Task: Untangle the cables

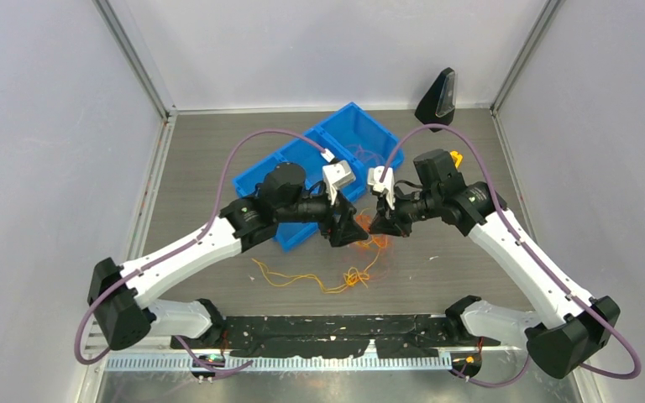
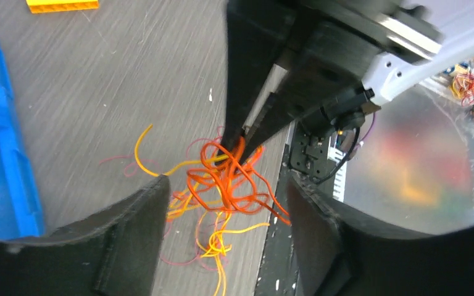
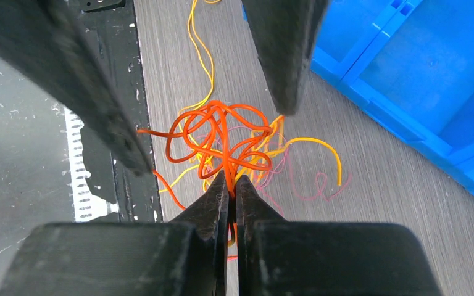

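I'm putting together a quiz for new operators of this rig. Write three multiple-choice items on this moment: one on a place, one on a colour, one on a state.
1. Where is the cable tangle? A draped over the left arm's elbow; B between the left gripper and the right gripper, over the table; C on the floor.
2. What colour are the loops being pinched? A green; B white; C red-orange.
3. How is the left gripper? A open, a finger on each side of the tangle; B shut on the tangle; C shut on nothing.
Answers: B, both wrist views show it between the fingertips; C, the right gripper is shut on red-orange loops; A, its fingers stand apart around the tangle.
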Available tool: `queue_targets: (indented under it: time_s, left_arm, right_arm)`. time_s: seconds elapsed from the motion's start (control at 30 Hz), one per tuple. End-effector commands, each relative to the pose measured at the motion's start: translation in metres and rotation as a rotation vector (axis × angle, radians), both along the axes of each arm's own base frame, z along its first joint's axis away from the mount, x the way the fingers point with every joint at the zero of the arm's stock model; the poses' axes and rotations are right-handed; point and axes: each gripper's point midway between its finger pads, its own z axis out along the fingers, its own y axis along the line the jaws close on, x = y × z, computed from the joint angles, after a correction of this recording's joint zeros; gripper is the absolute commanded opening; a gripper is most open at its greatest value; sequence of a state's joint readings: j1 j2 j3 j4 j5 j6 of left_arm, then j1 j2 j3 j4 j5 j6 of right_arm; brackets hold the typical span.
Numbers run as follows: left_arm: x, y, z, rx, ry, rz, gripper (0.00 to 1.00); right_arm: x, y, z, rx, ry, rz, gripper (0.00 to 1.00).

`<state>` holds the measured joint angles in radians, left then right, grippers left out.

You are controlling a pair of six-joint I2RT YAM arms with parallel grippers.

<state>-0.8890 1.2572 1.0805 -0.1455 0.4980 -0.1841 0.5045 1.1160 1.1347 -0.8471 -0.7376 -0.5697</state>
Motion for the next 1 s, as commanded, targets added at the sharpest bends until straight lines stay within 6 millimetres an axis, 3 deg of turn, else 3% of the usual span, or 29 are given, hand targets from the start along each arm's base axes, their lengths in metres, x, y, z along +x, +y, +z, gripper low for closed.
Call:
queue_targets:
  time_s: [0.0,0.13,0.17,0.27,0.37,0.5,0.8,0.97]
  left_arm:
    - [0.006,-0.022,0.027,-0.11,0.096,0.045,0.58]
    - [-0.002,-0.022,0.029,-0.122,0.12,0.003,0.06]
    - [-0.005,-0.019,0.034,-0.137,0.112,-0.003,0.0]
    - [-0.01,-0.008,0.056,-0.213,0.076,-0.02,0.0]
    - [-0.022,0.0,0.08,-0.266,0.052,-0.074,0.0]
    - [-0.038,0.015,0.112,-0.316,-0.006,-0.154,0.0]
    - [-0.017,0.075,0.151,-0.295,-0.274,-0.046,0.0]
    - [-0.016,0.098,0.199,-0.32,-0.469,0.011,0.0]
  right_arm:
    - [-0.008,0.003,0.014,0.044,-0.045,0.035,0.06]
    - [-0.005,0.0,0.013,0.041,-0.088,0.014,0.06]
    - [-0.003,-0.003,0.009,0.03,-0.101,-0.004,0.06]
    - [0.009,-0.011,-0.013,-0.021,-0.117,-0.07,0.1]
    - [0.025,-0.021,-0.06,-0.119,-0.091,-0.146,0.12]
    - [0.041,-0.036,-0.108,-0.243,-0.023,-0.223,0.09]
    - [0.058,-0.1,-0.146,-0.329,0.075,-0.352,0.19]
    - [0.059,-0.123,-0.169,-0.444,0.07,-0.36,0.07]
